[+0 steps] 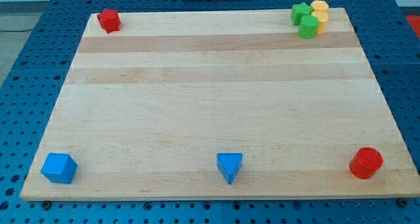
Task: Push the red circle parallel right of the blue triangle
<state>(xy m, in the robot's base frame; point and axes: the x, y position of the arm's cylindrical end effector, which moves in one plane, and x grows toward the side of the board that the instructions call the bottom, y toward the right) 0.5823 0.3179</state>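
The red circle [365,163] lies near the board's bottom right corner. The blue triangle [229,166] lies at the bottom middle of the board, well to the left of the red circle and at about the same height in the view. My tip does not show in the camera view, nor does the rod.
A blue cube [59,168] sits at the bottom left corner. A red star-like block [109,20] sits at the top left. Two green blocks [302,12] [308,26] and two yellow blocks [319,6] [321,18] cluster at the top right. The wooden board [210,99] rests on a blue pegboard.
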